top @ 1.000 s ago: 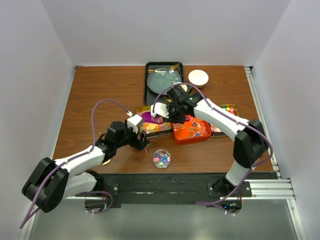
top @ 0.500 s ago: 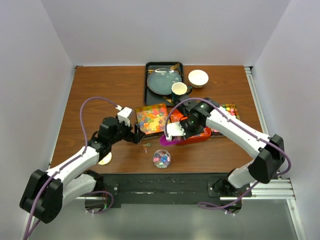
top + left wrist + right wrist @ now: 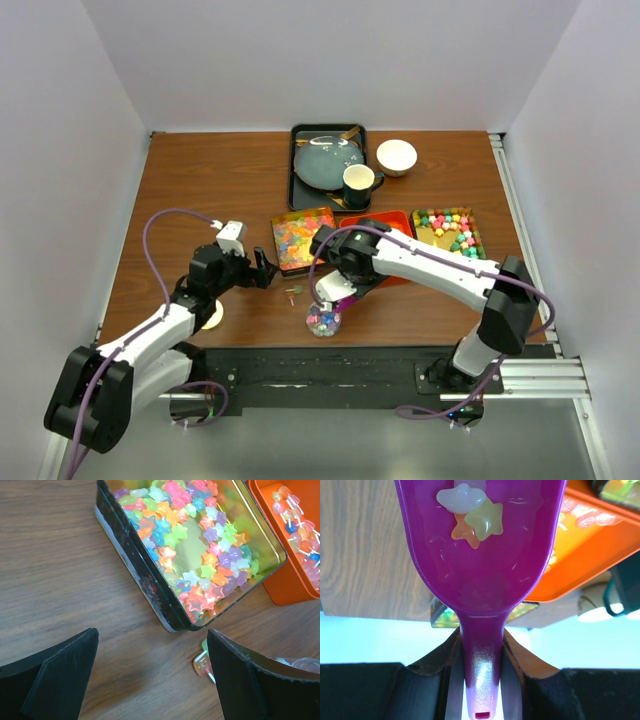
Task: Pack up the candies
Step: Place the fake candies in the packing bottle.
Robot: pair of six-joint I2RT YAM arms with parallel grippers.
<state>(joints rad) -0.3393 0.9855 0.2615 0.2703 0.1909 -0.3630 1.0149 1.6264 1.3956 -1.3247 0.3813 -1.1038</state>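
The purple scoop (image 3: 485,565) is gripped by its handle in the right tool (image 3: 481,652), and at least four candies (image 3: 472,515) are carried in its bowl, ahead of the tool. The left tool (image 3: 150,675) is released above the tabletop (image 3: 60,555); many candies are seen in the black tin (image 3: 132,560) just ahead of it

legible markings: none. no text, label, brand, number or sign can be read on the candies (image 3: 200,555), the black tin (image 3: 144,575) at 12 o'clock, the orange tray (image 3: 280,587) at 2 o'clock, or the purple scoop (image 3: 480,570).
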